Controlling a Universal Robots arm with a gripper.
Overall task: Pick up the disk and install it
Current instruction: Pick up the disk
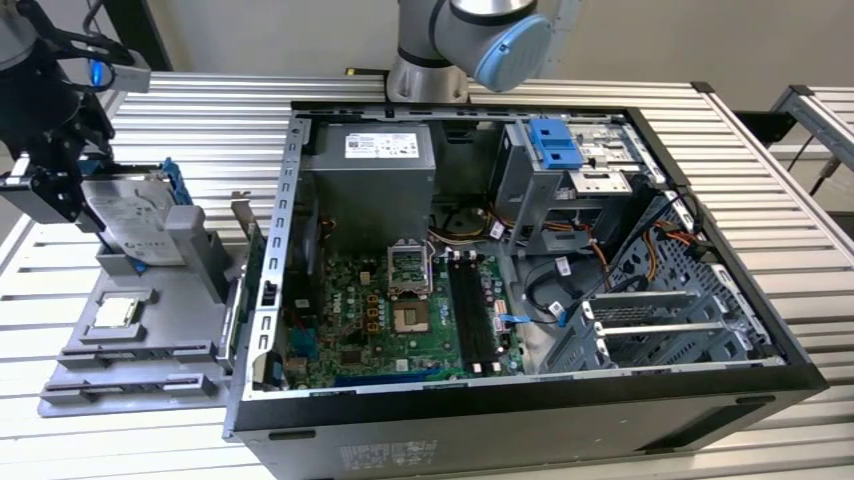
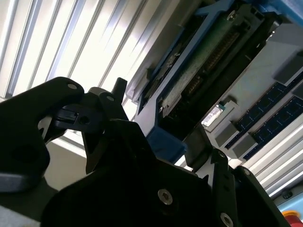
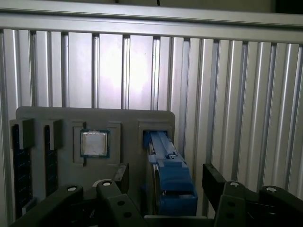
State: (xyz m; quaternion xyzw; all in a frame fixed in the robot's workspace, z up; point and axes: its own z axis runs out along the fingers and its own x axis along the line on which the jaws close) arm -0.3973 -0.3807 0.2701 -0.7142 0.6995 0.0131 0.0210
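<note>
A flat silver-grey metal disk in a bright blue plastic carrier (image 1: 131, 215) stands on edge, tilted, in a slot at the far end of a grey plastic fixture tray (image 1: 147, 345) on the ribbed aluminium worktop (image 1: 187, 110). The black hand (image 3: 165, 171) straddles it, fingers (image 3: 119, 182) spread with a gap on either side. The disk's white label carries print too small to read. A small square silver chip (image 1: 118, 312) lies nearby in the tray. The open black computer case (image 1: 534, 430) stands just beside the tray on the exterior view's right.
</note>
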